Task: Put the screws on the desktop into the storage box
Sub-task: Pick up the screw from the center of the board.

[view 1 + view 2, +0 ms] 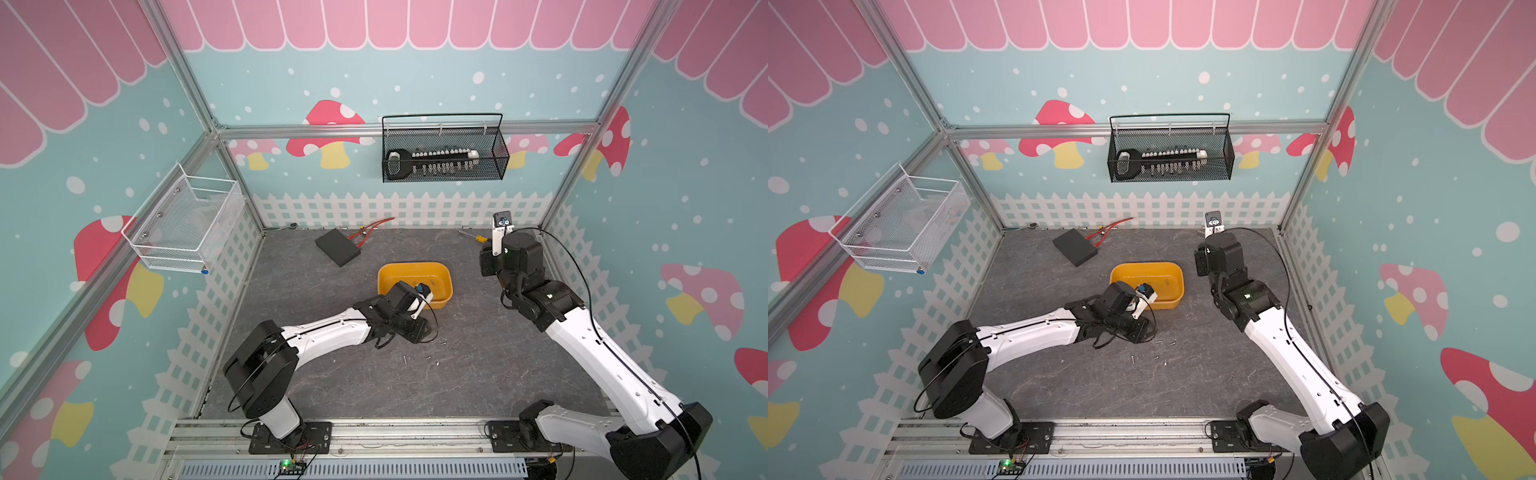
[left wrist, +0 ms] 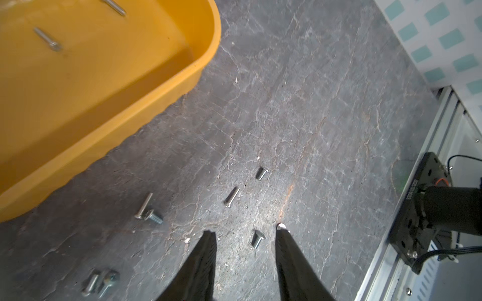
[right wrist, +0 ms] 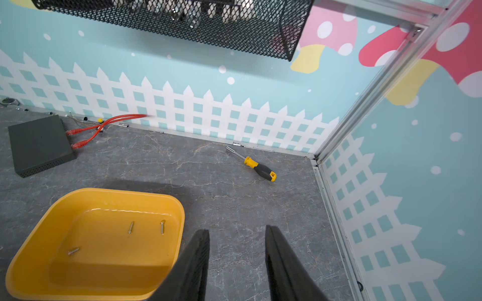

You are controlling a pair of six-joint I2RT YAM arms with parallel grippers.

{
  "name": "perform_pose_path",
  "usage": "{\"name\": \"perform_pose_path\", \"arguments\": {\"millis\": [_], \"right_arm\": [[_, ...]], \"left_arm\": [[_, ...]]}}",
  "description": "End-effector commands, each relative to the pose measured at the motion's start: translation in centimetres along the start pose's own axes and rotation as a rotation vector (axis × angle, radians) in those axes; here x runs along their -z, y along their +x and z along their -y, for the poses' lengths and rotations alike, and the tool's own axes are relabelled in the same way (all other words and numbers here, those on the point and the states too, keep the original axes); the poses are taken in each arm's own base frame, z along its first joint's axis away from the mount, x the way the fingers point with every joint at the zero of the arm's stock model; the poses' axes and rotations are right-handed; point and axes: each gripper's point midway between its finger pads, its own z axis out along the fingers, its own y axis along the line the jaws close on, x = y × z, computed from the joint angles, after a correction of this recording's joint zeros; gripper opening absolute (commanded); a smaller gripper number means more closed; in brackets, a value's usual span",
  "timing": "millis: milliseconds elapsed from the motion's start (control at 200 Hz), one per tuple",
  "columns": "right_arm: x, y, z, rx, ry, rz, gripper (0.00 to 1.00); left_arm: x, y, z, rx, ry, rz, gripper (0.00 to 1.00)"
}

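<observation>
Left wrist: short silver screws (image 2: 231, 196) (flat heads) scattered on desktop (image 2: 313, 117); left gripper (image 2: 245, 230) parted, right gripper (image 3: 236, 229) parted.

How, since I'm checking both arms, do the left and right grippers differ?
The left gripper hangs over loose screws, one between its fingers; the right gripper has only bare desktop between its own. The left is in front of the box, the right beside it. Both are open and empty.

The grey marbled desktop (image 1: 332, 374) carries a yellow storage box (image 1: 415, 266). Loose screws (image 2: 232, 196) lie scattered just in front of it. A flat black box (image 1: 337, 247) and a screwdriver (image 3: 259, 169) sit behind it.
</observation>
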Motion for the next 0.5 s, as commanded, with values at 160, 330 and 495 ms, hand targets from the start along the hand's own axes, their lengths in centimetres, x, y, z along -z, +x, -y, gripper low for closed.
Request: {"name": "perform_pose_path", "arguments": {"millis": [160, 330, 495], "right_arm": [[1.6, 0.0, 3.6, -0.066, 0.115, 0.039, 0.41], [1.8, 0.3, 4.0, -0.071, 0.122, 0.040, 0.42], [1.7, 0.5, 4.4, -0.066, 0.133, 0.035, 0.42]], "left_arm": [[-2.9, 0.8, 2.2, -0.118, 0.016, -0.055, 0.45], [-4.2, 1.3, 1.9, -0.170, -0.039, -0.088, 0.46], [-5.2, 0.6, 2.0, -0.249, -0.085, -0.097, 0.45]]}}
